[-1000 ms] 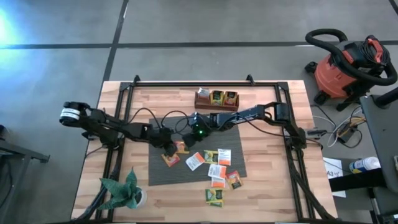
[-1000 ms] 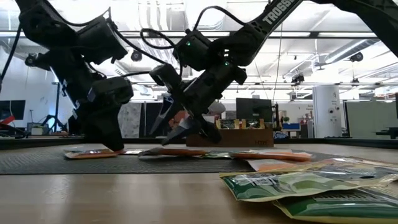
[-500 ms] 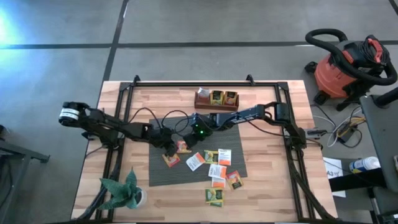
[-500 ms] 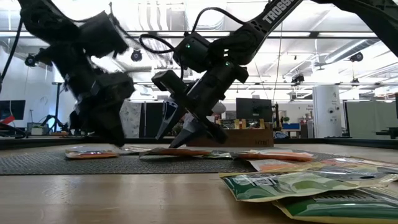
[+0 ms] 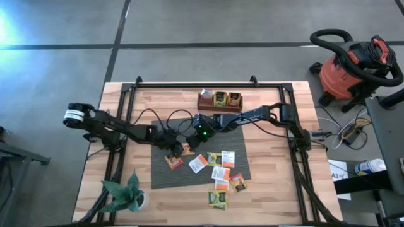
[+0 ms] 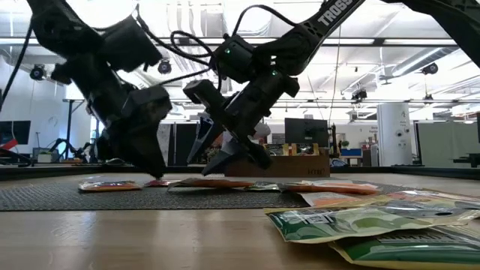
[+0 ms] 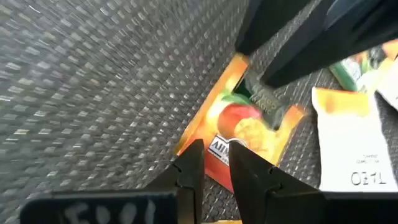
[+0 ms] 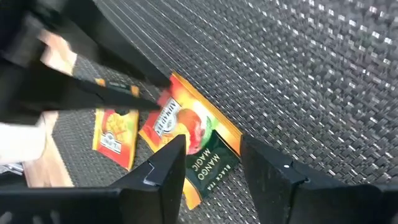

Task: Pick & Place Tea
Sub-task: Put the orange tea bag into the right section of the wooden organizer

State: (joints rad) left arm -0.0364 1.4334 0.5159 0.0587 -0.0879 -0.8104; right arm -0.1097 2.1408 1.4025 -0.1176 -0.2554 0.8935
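Observation:
An orange-red mango tea packet [image 5: 185, 149] lies flat on the grey mat [image 5: 164, 178]. My left gripper [image 7: 214, 155] comes at it from the table's left. Its fingers are a narrow gap apart over the packet's near edge. My right gripper [image 8: 211, 155] reaches in from the right, open, its fingers standing on either side of the same packet [image 8: 193, 134]. A second orange packet [image 5: 173, 161] lies just nearer on the mat. In the low view both grippers, left [image 6: 154, 171] and right [image 6: 236, 161], slant down to the mat. My left gripper has its fingertips [image 7: 194, 152] over the packet's near edge [image 7: 216, 147], slanting down from the table's left; whether they touch it I cannot tell. My right gripper has one fingertip [image 7: 264, 78] at the packet's dark green far end [image 7: 268, 102], slanting down from the right; the packet lies flat on the mat.
Several more tea packets [image 5: 221, 170] lie spread over the mat's right and near parts and on the wood in front of it. A wooden box [image 5: 219, 99] holding packets stands at the far edge. A potted plant [image 5: 126, 195] stands at the near left corner.
My left gripper has moved toward the table's right, closer to the orange-red packet, and risen slightly. The packet has stayed where it was on the mat.

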